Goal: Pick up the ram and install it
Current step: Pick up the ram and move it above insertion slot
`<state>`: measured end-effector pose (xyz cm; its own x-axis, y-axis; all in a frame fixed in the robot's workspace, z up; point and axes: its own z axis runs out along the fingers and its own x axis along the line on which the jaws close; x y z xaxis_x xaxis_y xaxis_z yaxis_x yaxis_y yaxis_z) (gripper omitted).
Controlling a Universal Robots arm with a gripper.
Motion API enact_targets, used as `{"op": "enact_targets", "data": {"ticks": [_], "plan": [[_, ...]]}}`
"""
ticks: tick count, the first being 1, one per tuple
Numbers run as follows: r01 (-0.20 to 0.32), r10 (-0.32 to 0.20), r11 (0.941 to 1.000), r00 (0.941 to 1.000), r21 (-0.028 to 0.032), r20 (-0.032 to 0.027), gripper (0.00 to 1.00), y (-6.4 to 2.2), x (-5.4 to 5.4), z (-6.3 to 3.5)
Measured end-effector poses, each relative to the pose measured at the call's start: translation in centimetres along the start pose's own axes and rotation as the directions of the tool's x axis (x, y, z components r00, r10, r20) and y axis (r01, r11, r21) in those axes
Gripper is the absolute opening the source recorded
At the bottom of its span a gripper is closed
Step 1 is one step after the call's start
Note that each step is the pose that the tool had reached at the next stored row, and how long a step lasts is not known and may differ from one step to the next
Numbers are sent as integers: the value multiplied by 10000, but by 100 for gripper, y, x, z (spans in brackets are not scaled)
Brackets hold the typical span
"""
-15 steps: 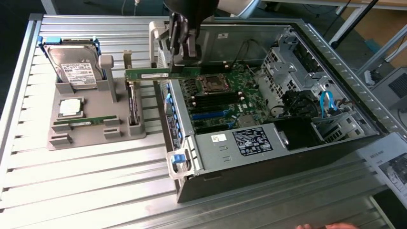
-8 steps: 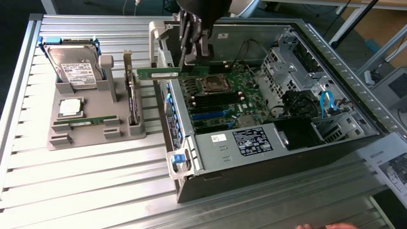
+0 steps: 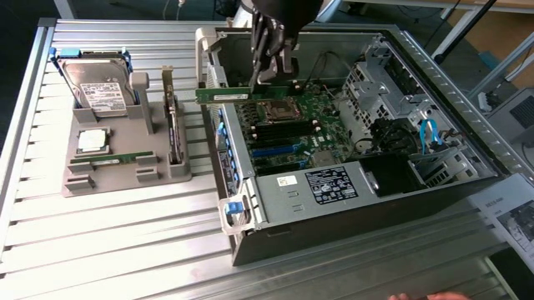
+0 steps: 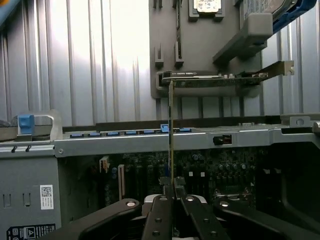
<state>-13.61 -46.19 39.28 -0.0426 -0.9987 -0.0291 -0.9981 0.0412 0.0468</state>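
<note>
I see a ribbed aluminium table carrying a grey parts holder towards the exterior view's left. Just beside it, an open desktop computer case lies on its side. A printed sheet lies near the case at the exterior view's right.

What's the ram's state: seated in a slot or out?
Out: the gripper holds the ram in the air above the motherboard, unseated.

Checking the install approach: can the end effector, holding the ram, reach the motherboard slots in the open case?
Probably yes. The end effector grips the ram above the open-sided case, and nothing visible lies between it and the motherboard below.
</note>
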Motion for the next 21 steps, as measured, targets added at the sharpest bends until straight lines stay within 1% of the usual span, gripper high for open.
{"op": "enact_targets", "data": {"ticks": [5, 6, 18, 20, 21], "plan": [[0, 0, 10000, 10000, -5, -1, 12, -135, -6, -7], [1, -1, 10000, 10000, -6, -1, 12, -183, -8, -9], [8, -8, 10000, 10000, -16, -2, 12, -511, -22, -24], [8, -8, 10000, 10000, -19, -2, 12, -606, -26, -28], [9, -9, 10000, 10000, -20, -1, 12, -635, -27, -29]]}}
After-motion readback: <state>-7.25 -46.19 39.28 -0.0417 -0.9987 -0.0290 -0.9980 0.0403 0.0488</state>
